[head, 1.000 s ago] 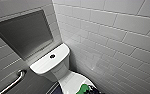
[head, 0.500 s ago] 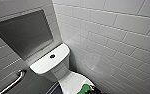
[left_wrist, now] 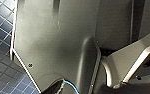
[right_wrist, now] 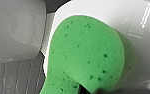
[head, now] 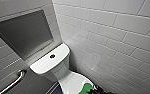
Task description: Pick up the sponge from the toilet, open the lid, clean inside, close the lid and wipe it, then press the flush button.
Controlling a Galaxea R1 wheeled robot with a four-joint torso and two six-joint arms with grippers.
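At the bottom of the head view, the green sponge [head: 86, 88] is held just above the white lid [head: 71, 83], which is staying down and closed. The dark right claw [head: 100, 90] is touching the sponge from the side and seems to be holding it. The little dark flush button [head: 52, 56] is sitting in the middle of the tank top [head: 42, 65], with a silver bar [head: 14, 81] on the wall beside it. Next, in the left wrist view, dark robot parts are hanging over blue floor tiles [left_wrist: 1, 72]; I cannot tell whether the left claw is wide or narrow. Last, in the right wrist view, the sponge [right_wrist: 86, 52] is lifted off the shiny lid [right_wrist: 141, 37].
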